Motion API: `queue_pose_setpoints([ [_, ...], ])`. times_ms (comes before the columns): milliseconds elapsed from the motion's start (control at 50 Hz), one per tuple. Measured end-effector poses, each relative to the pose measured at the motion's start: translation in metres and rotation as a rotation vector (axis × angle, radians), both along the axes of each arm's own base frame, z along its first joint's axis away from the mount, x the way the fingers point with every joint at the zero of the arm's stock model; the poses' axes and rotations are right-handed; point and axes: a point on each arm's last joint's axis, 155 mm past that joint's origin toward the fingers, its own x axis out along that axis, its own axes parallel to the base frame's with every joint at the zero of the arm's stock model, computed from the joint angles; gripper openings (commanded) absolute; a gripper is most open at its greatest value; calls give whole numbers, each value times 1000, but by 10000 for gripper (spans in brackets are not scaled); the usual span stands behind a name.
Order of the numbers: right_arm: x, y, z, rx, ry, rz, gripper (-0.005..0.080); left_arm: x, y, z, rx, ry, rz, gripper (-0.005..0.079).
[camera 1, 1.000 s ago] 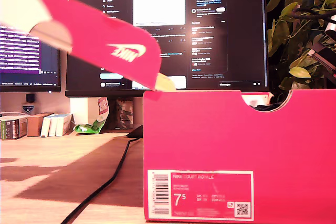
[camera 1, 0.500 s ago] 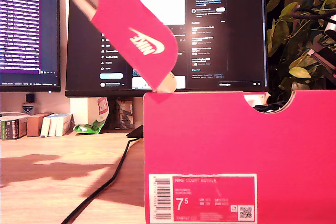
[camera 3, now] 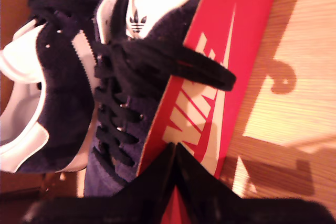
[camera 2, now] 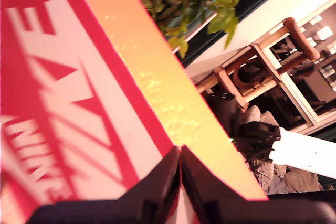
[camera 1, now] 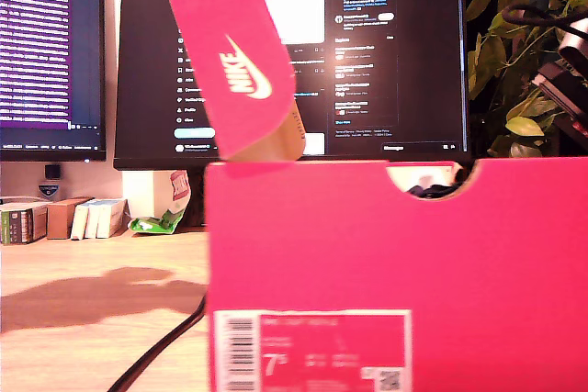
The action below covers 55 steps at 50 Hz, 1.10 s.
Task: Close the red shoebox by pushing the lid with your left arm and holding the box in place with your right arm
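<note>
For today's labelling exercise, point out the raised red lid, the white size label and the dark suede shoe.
Raised red lid (camera 1: 237, 80), exterior view, on its white logo.
White size label (camera 1: 312, 352), exterior view, on its middle.
Dark suede shoe (camera 3: 68, 103), second wrist view, on its side panel.

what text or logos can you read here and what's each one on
"NIKE" with swoosh, upside down: lid flap.
"7" then a blurred mark: white label on the shoebox.
"NIKE", partly cut off: box wall in the second wrist view.
Trefoil logo: shoe tongue.
Monitor text and label small print: too blurred.
</note>
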Motion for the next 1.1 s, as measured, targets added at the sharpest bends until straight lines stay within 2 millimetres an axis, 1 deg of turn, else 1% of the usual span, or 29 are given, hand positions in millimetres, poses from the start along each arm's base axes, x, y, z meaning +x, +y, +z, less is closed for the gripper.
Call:
queue_pose_setpoints([
  [380,0,2,2,9,-6,8,-12,-5,-20,12,-26,-44,-12,-19],
  [760,-1,10,6,24,-20,38,-12,-12,-36,16,-42,-58,-33,-19],
  [900,-1,10,5,24,-20,38,-12,-8,-41,19,-51,-93,-12,-19],
  [1000,0,6,5,12,-29,35,-13,7,-42,23,-59,-152,62,-19],
  [1100,6,-4,3,-10,-36,0,-12,28,-40,36,-85,-240,145,-19],
])
